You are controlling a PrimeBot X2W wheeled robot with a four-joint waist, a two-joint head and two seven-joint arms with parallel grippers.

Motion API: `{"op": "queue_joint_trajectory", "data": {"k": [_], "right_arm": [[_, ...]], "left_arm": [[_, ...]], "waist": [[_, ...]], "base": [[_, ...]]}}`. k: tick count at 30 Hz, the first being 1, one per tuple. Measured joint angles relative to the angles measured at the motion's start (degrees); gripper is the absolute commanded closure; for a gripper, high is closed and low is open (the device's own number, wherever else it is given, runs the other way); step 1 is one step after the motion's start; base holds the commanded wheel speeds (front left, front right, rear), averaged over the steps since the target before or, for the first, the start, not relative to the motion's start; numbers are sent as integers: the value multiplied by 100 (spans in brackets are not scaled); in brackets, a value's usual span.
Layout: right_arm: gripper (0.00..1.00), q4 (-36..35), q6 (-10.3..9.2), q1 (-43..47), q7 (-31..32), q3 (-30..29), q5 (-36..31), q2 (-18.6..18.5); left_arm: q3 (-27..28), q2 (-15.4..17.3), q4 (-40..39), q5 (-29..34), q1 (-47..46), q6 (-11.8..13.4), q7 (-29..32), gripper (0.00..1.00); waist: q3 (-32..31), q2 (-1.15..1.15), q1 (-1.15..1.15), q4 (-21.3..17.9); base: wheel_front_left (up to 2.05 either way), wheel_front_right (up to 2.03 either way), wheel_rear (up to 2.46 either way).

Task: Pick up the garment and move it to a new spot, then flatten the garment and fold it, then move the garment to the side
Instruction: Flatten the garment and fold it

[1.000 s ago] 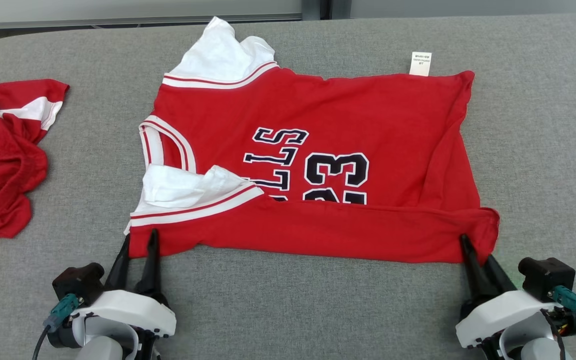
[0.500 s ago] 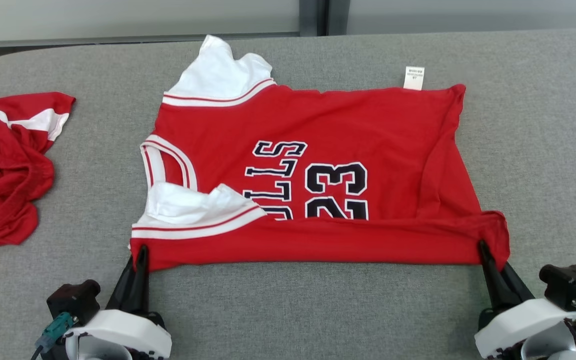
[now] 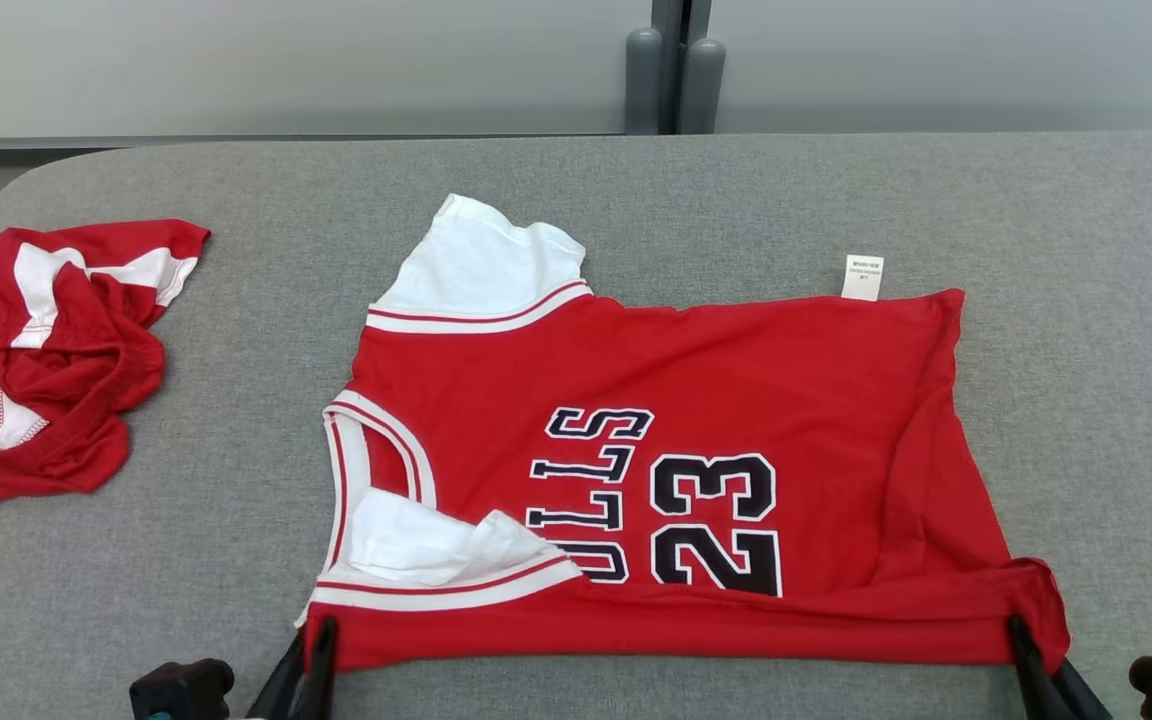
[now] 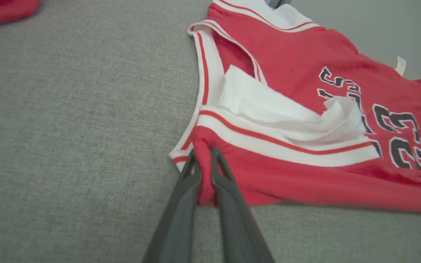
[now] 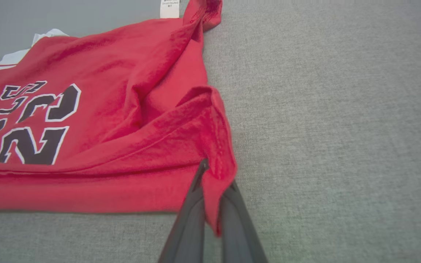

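A red jersey (image 3: 696,400) with white sleeves and black "23" print lies spread on the grey table, its near edge lifted slightly. My left gripper (image 3: 321,632) is shut on the jersey's near left corner, below the white-trimmed sleeve. The left wrist view has red cloth pinched between the fingers of that gripper (image 4: 204,153), on the jersey (image 4: 305,109). My right gripper (image 3: 1018,630) is shut on the near right corner by the hem. In the right wrist view the jersey (image 5: 104,120) folds over that gripper (image 5: 214,171).
A second red and white garment (image 3: 46,350) lies crumpled at the table's left edge. A white label (image 3: 863,277) sticks out from the jersey's far edge. Bare grey table (image 3: 1086,300) extends to the right and far side. A dark post (image 3: 676,70) stands behind the table.
The head camera has tilted up, so everything sits lower in view. Both grippers have closed on the jersey's near corners, and more of the "23" print shows as the near edge unfolds.
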Motion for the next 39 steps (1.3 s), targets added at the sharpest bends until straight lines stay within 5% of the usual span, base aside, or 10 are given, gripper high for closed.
{"op": "queue_joint_trajectory", "data": {"k": [1,15,32,39], "right_arm": [[0,8,-1,-19,-20,24,45,4],[0,-1358,-3,-578,-642,-33,-330,-48],[0,-1984,-7,-612,-374,-113,-620,218],[0,-2114,-7,-760,-323,-74,-624,271]], "left_arm": [[-18,-1,-5,-1,-5,1,49,0],[209,80,-911,597,-470,379,-1213,0],[133,164,-1113,778,-576,555,-1187,0],[-126,226,-1095,772,-1433,337,-913,0]], "waist": [[6,0,0,0],[-56,0,0,-222],[93,0,0,-273],[447,0,0,-292]], "base": [[0,0,0],[0,0,0],[0,0,0],[0,0,0]]}}
